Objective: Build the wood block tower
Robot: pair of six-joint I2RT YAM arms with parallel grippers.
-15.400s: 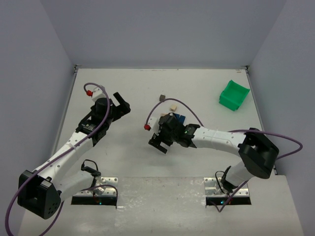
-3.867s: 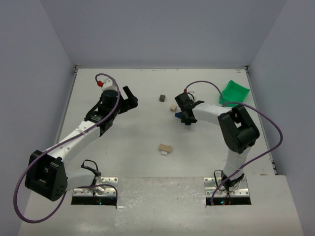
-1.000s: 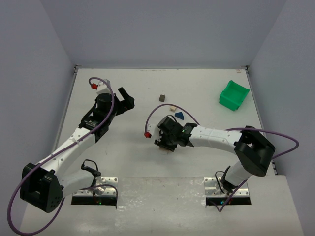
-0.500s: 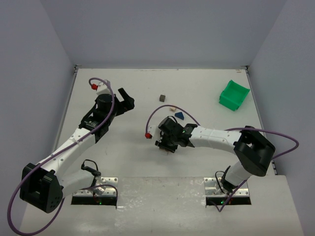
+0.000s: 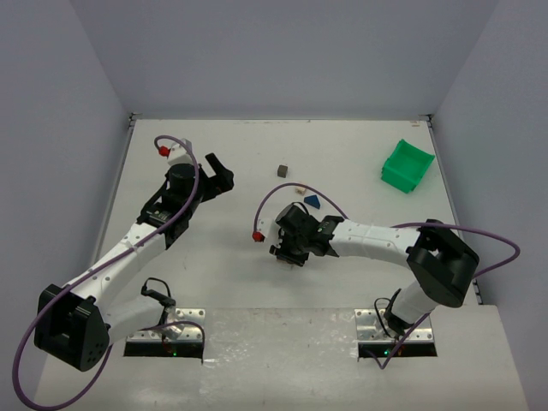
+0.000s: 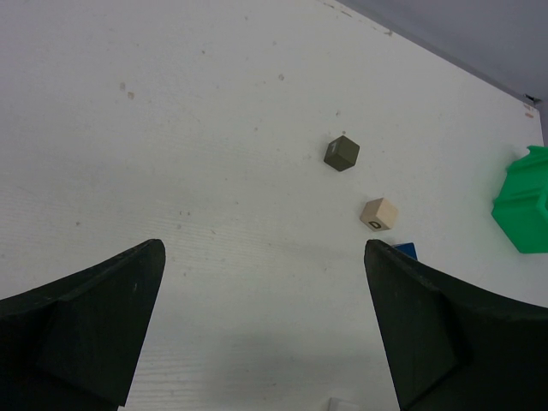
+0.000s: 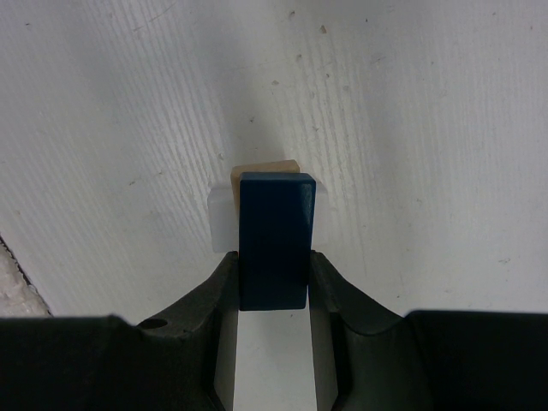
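Right wrist view has the right end effector (image 7: 276,287) closed partway on a dark blue block (image 7: 275,227), its two fingers (image 7: 224,287) pressed flat against the block's long sides. Past the held block's far end sits the wood block tower (image 7: 244,171), so far only a tan block (image 7: 274,166) and a white piece (image 7: 222,218) on the counter (image 7: 411,128). The blue block overlaps both of them. Whether it rests on them or hangs just above them cannot be told.

From the top external view, this spot lies well to the left of the green bin (image 5: 407,166) and nearer the arm bases than the bin, covered by the right end effector. Three loose pieces also lie left of the green bin, each apart from the others: a blue roof-shaped piece (image 5: 312,201) closest to it, then a beige cube (image 5: 300,186), then a grey cube (image 5: 282,170). The left end effector (image 5: 218,174) hangs farther from the green bin than the grey cube does, with its jaws spread fully wide and nothing between them. Its wrist view shows only bare counter in the gap, with the two cubes and an edge of the green bin ahead.
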